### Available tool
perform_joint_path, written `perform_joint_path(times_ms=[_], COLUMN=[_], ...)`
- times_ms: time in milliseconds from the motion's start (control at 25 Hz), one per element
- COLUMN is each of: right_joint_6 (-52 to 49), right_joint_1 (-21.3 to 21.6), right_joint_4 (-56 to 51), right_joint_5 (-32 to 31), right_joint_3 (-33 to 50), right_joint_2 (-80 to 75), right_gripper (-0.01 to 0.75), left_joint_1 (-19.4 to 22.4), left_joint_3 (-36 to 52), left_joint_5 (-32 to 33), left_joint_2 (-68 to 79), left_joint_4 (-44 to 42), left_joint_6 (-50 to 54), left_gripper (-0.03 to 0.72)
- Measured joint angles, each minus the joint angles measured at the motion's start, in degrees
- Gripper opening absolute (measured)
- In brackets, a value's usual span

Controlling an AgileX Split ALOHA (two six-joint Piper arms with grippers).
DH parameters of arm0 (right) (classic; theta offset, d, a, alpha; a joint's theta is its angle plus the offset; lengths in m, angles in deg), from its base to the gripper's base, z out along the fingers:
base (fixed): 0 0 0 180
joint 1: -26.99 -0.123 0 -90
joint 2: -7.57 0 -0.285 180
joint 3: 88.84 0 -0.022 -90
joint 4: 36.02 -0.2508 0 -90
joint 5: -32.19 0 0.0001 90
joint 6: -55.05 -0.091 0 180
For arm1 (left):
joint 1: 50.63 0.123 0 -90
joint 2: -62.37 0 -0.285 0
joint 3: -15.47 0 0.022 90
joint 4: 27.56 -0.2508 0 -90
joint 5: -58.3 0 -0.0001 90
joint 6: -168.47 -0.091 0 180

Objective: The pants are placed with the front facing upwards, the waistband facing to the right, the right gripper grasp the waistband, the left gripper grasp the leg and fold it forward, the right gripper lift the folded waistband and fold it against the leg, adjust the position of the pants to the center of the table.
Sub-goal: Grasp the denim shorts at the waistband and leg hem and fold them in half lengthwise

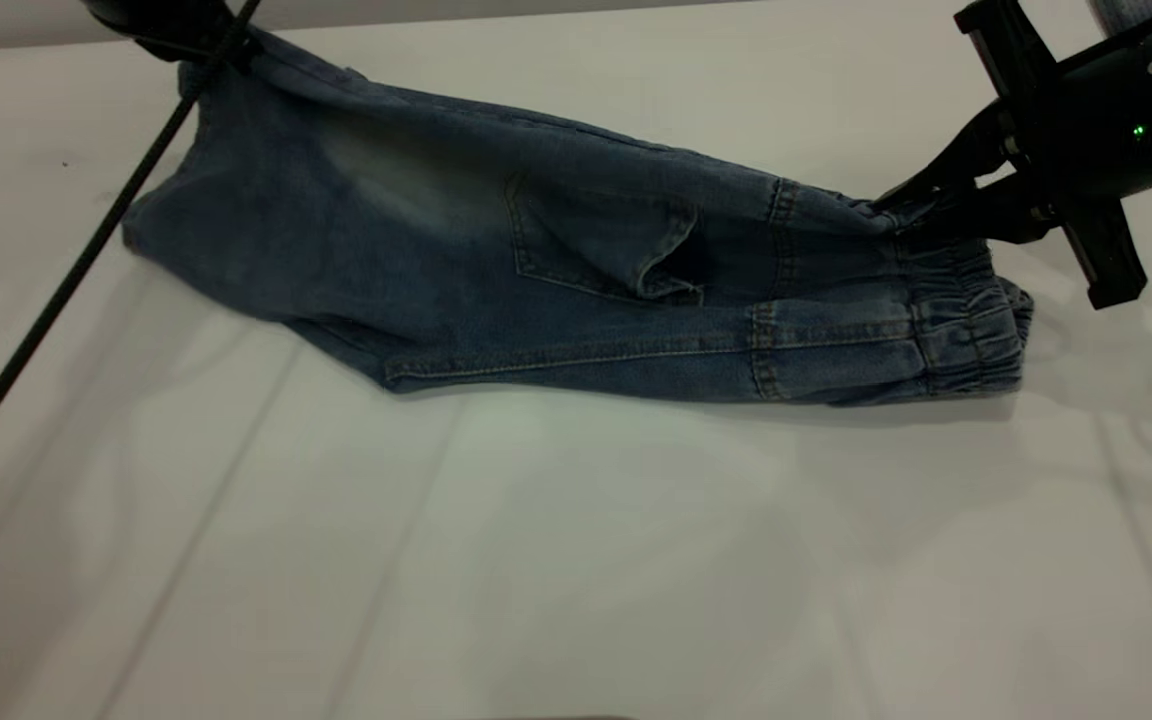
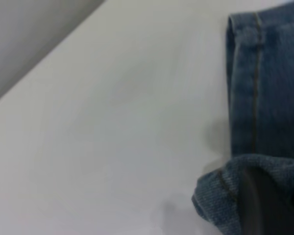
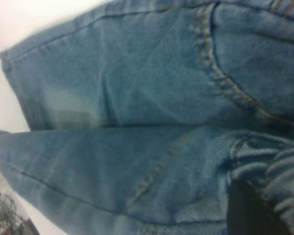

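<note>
Two claws pinch pants [image 1: 556,270] — right gripper [image 1: 921,205] bites waistband [image 1: 966,320] at far right, left gripper [image 1: 201,50] nips leg far left. You pull unevenly, thin grip slips, fold flops open on table [image 1: 576,560].

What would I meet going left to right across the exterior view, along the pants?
left gripper shut on the leg end → faded knee patch → back pocket → waistband → right gripper shut on the waistband's far edge. All of it is the pants, on the table.
</note>
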Motion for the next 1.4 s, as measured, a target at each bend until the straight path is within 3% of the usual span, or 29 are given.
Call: perform_joint_path(times_ms=[440,600,760,1000,1120,1400], right_joint_6=[-2.78,-5.55,-10.22,-14.16,-11.91,-2.36], right_joint_1=[0.00,0.00,0.32,1.83,2.37,2.56], right_joint_4=[-0.15,-0.15,-0.17,-0.22,-0.22,2.01], right_joint_5=[2.32,2.58,3.14,3.59,-1.14,-18.96], right_joint_3=[0.00,0.00,-0.31,-2.55,-2.78,-2.84], right_joint_2=[0.00,0.00,0.00,-0.05,-0.10,-0.10], right_gripper=[0.065,0.106,0.196,0.314,0.344,0.422], left_joint_1=[-1.85,-3.34,-3.48,-3.21,-3.21,-3.37], left_joint_3=[-2.16,-2.20,-2.20,-2.20,-2.20,-2.20], left_joint_5=[-3.38,-5.58,-7.93,-9.68,-9.29,-2.34], left_joint_2=[5.51,6.30,6.67,6.72,6.66,2.91], left_joint_4=[0.00,0.00,1.87,5.70,5.70,5.80], left_joint_6=[0.12,0.25,5.78,16.77,17.61,17.80], left_gripper=[0.066,0.187,0.344,0.391,0.391,0.393])
